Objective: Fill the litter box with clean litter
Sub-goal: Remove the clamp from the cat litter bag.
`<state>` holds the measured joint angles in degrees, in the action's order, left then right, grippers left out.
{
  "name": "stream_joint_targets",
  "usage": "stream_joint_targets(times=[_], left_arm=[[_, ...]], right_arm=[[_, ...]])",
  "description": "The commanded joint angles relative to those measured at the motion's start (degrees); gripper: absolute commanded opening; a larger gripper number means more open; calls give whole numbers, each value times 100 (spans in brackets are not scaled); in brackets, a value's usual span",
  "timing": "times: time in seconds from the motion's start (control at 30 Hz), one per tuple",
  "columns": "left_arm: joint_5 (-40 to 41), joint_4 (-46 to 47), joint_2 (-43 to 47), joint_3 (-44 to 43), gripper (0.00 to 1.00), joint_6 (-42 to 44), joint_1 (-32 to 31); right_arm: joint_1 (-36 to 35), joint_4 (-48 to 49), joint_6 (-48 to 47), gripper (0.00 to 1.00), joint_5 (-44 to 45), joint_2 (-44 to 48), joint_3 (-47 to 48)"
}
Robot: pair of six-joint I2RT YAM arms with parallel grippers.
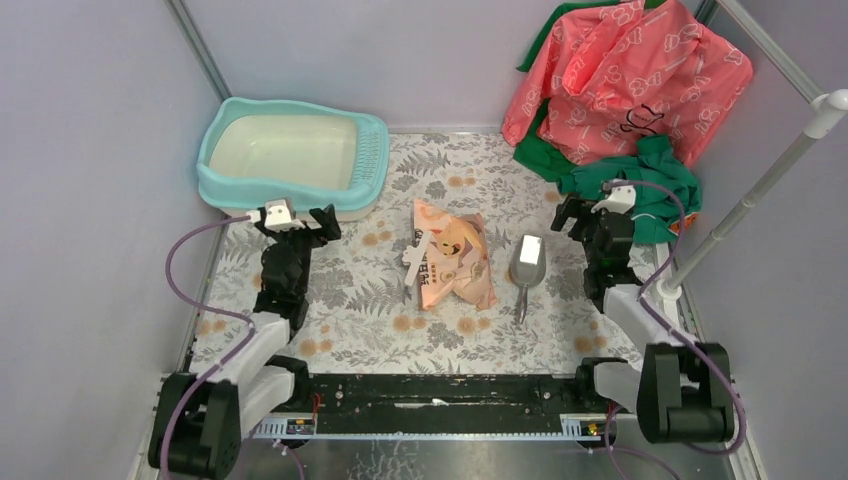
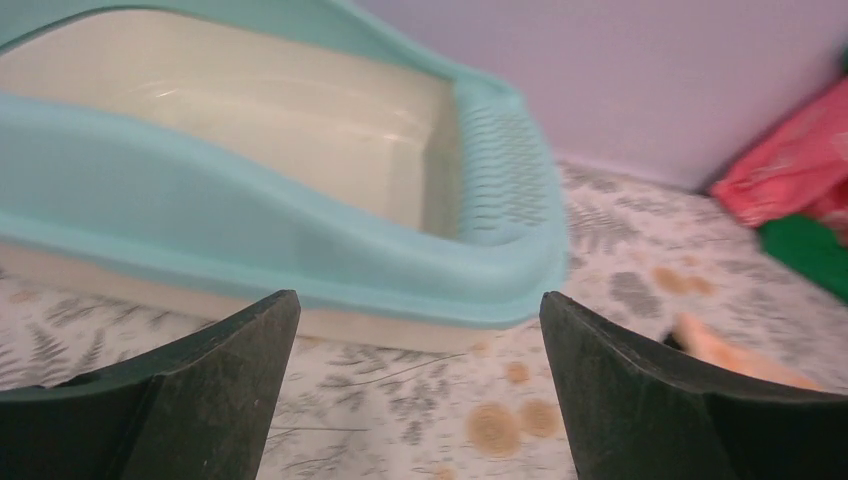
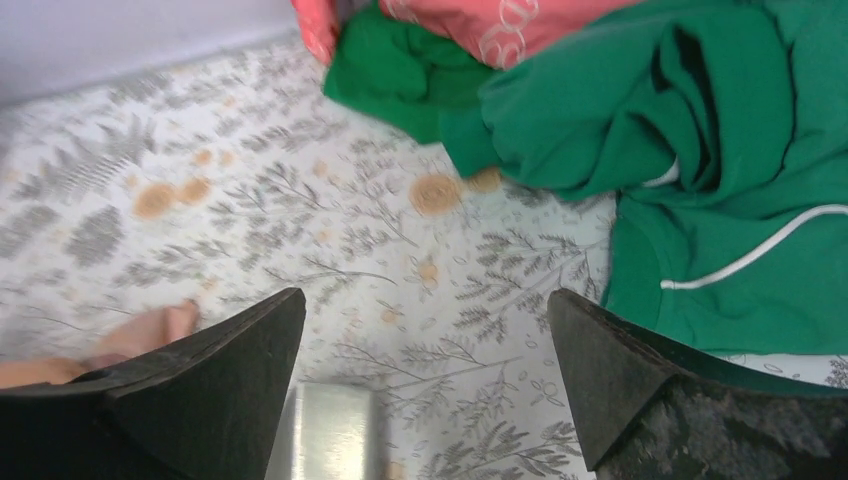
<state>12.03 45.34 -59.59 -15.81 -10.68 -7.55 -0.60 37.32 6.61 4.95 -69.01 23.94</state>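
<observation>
Both arm bases sit along the near edge of the surface (image 1: pixel 380 290), which is covered in a grey leaf print. The left gripper (image 1: pixel 295 222) has its fingers spread wide and holds nothing; it is just in front of the litter box (image 1: pixel 372 150), which stands in the far left corner against the wall. The right gripper (image 1: pixel 597 212) is likewise spread and empty, next to a crumpled green hoodie (image 1: pixel 650 180) with a pink printed cloth (image 1: pixel 620 70) heaped behind it. Between the arms lie a pink-orange printed bag (image 1: pixel 452 255) and, just to its right, a grey scoop (image 1: pixel 527 258). A white pole (image 1: pixel 760 190) slants up at the right edge.

The left wrist view shows the litter box (image 2: pixel 250 230) close up: turquoise wall, slotted rim at the right end, cream-white pan bare. The right wrist view shows the hoodie (image 3: pixel 720 150) with its white drawstring, and the scoop (image 3: pixel 325 430) below the left finger.
</observation>
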Motion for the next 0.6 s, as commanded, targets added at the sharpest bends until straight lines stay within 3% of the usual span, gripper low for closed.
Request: stream_joint_targets(times=[0.0,0.1,0.23,0.4,0.57], left_arm=[[-303,-1351,922,-262,99,-545,-525],[-433,-2691,1611,-807,99,-889,-892],[-603,-4384,2336,-1648,99,-2116,-1349],[-1445,-4821,2584,-2153,99,-2876,-1472],[-2451,-4995,1777,-3132,99,-2817,-1474]], right_arm=[[22,-1854,634,100,-370,1038,542],[19,-2989,1064,100,-470,1712,1119],[18,-4251,1196,100,-1380,2194,2034],[19,-4826,1126,100,-2207,2393,2496],[20,-4411,2442,100,-2314,2264,2069]])
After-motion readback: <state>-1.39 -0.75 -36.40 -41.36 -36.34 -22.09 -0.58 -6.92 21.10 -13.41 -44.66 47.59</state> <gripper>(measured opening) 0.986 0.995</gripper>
